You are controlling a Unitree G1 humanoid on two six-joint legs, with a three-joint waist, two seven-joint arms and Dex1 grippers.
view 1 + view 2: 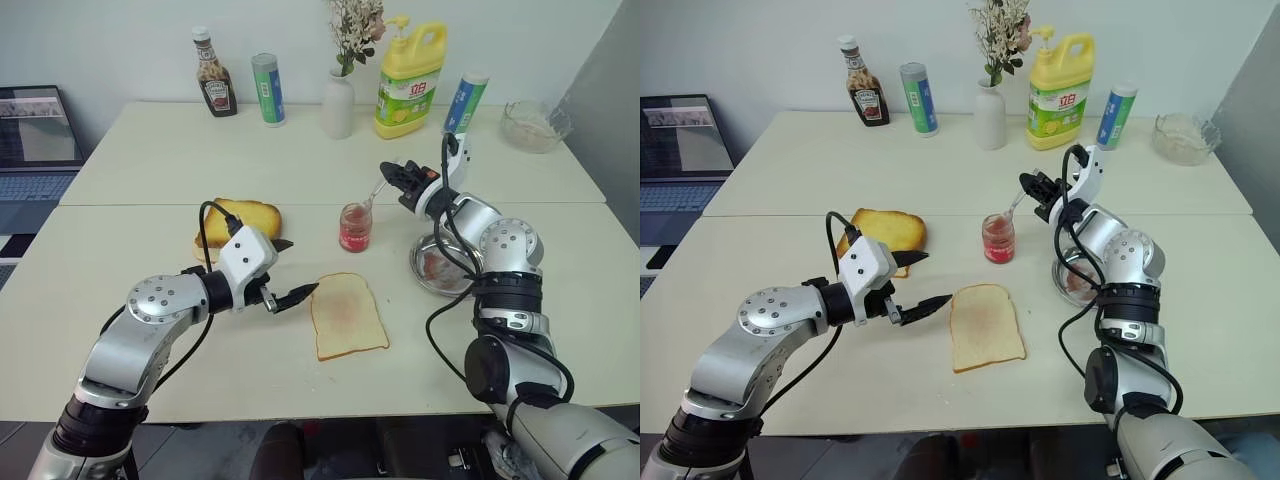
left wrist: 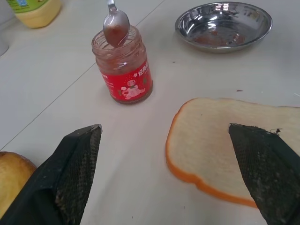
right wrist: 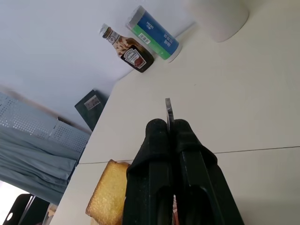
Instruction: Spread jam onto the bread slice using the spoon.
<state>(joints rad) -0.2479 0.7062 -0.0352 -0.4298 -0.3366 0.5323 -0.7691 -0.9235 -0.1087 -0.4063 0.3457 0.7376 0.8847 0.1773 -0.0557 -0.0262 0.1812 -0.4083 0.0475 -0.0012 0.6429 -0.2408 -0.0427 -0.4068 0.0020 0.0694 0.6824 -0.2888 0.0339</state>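
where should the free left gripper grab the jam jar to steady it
Judging by its pose, grip the jam jar around its labelled glass wall, low on the body, coming level from the robot's left. It stands upright with its mouth open, and the spoon, clamped in the right gripper, hangs over that mouth, so the top should stay free. The left gripper has its jaws open.

You're looking at a lab or office room staged as a kitchen: pale tables against a bare wall, a laptop, ketchup, dish soap, flower vase.
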